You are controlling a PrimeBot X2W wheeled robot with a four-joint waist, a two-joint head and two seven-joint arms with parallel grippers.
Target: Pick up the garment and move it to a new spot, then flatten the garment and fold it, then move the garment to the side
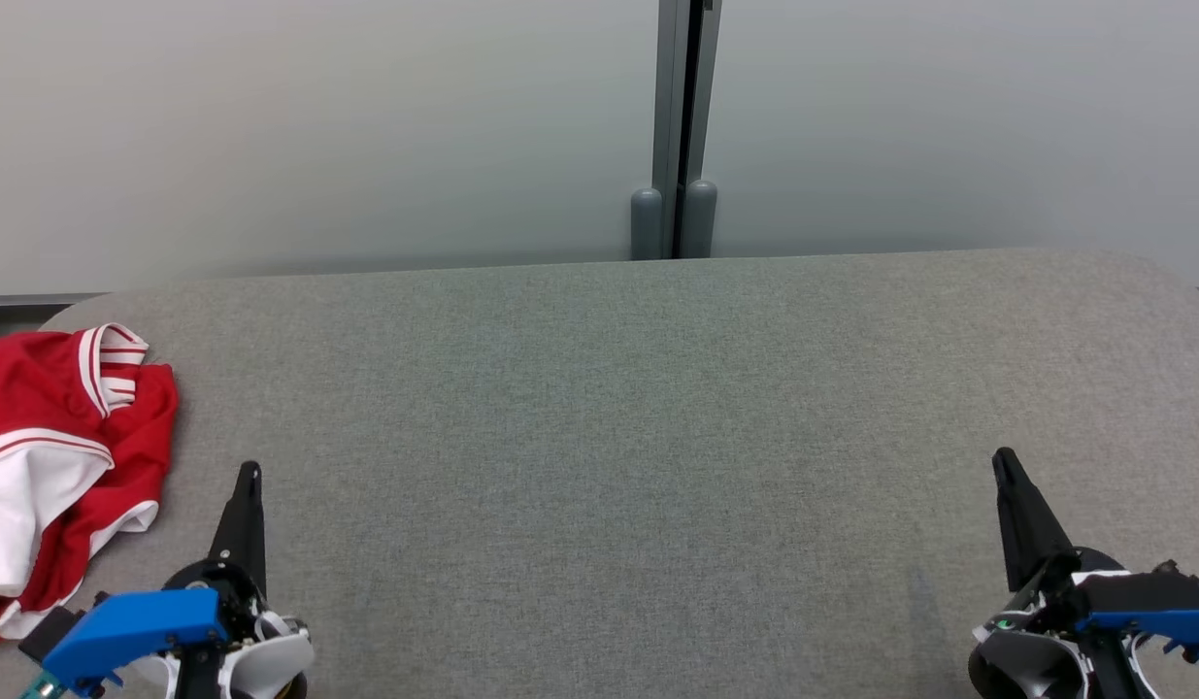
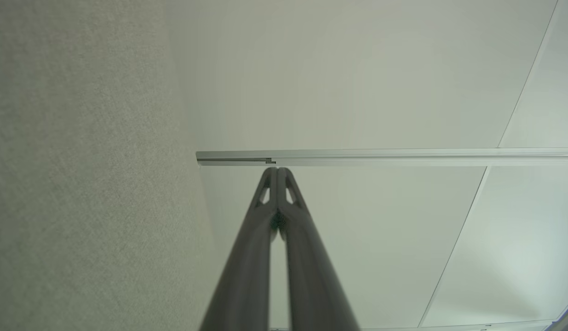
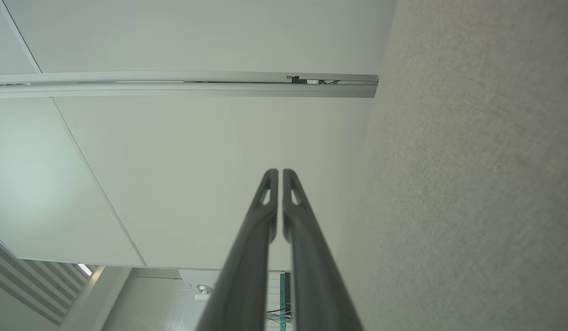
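Left edge of the table [image 1: 657, 437]: the garment [image 1: 65, 466], a crumpled red-and-white heap, lies partly cut off by the head view's border, and its long axis runs roughly near to far. Just to its right you see the left gripper [image 1: 250, 473], fingers pressed together on nothing and pointing at the far wall. At the near right is the right gripper [image 1: 1003, 459], likewise clenched and empty, well apart from the garment. The pick-up is not yet begun. The left arm is the nearer, and the garment lies to its left, so you would likely part those fingers and swing them leftward.
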